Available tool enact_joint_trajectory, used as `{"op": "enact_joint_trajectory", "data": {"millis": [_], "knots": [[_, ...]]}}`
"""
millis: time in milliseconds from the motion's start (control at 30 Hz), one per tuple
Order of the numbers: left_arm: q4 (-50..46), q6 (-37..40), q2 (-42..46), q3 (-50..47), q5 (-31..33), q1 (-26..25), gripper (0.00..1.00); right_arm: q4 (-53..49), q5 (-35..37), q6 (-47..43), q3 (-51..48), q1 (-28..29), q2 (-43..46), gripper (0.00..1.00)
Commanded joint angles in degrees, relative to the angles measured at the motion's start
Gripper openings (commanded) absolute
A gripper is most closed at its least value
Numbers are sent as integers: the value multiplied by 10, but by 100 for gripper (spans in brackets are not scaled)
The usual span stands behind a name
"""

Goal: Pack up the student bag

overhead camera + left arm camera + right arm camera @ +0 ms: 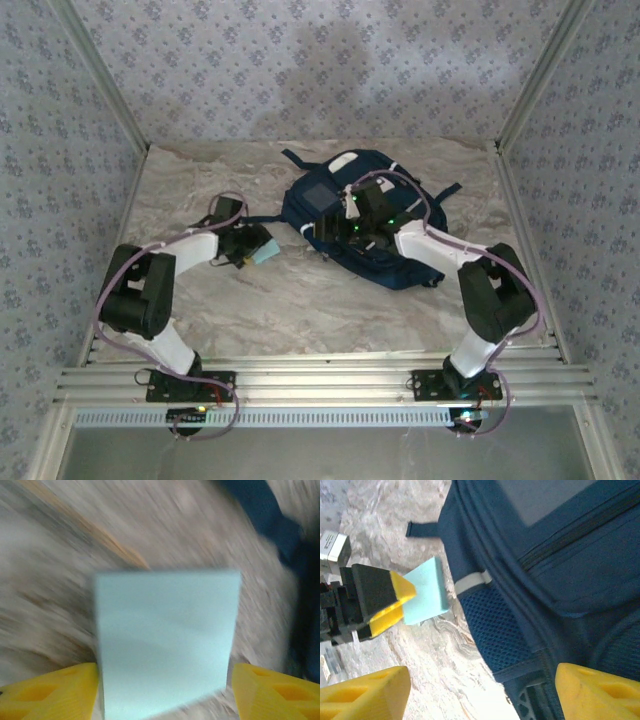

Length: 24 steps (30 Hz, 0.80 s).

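- Carrying everything here, the marbled tabletop [300, 310] leaves you a stretch of bare surface between the two arms, which suits passing an item across.
- The student bag [580, 575] lies flat on the far part of the tabletop, right of centre, straight ahead of your right arm [430, 255]. The zip [570, 535] across its panel looks shut, so I judge packing has hardly begun.
- Your right arm bends over the bag. The right jaws hang above its side with the yellow fingers [365, 695] wide apart and gripping nothing. That placement seems meant for catching the fabric or an opening.
- Your left arm [190, 245] reaches in from the left. The left jaws are clamped on a pale teal block [165, 640], with a yellow finger [50, 695] against each side. The block looks sharp while the surface behind it smears, which suggests a firm hold.
- The mesh side pocket [490, 630] sits below the right jaws and looks like a likely place for a small item.
- The block sits near the bag's left edge, close to a white tab [472, 582] and not touching it. You would need to line it up with an opening before letting go.
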<state>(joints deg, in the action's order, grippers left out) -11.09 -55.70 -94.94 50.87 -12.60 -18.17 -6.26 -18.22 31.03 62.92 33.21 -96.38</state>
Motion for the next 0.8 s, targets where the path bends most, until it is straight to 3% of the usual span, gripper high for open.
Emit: {"op": "enact_joint_trajectory", "data": {"millis": [0, 200, 333, 467, 567, 767], "knots": [[-1, -44, 0, 22, -56, -23, 71, 11, -26, 13, 30, 15, -27, 74], [-115, 33, 61, 69, 35, -11, 76, -10, -39, -6, 109, 32, -85, 70], [-142, 107, 83, 73, 74, 26, 76, -31, -59, -1, 159, 41, -125, 66], [-125, 217, 45, 91, 6, 68, 75, -53, -53, 27, 188, 62, -151, 61], [-139, 279, -10, 133, -29, 70, 73, -50, -42, 63, 188, 80, -164, 59], [-108, 319, -94, 169, -94, 67, 68, -60, -25, 99, 197, 101, -196, 52]]}}
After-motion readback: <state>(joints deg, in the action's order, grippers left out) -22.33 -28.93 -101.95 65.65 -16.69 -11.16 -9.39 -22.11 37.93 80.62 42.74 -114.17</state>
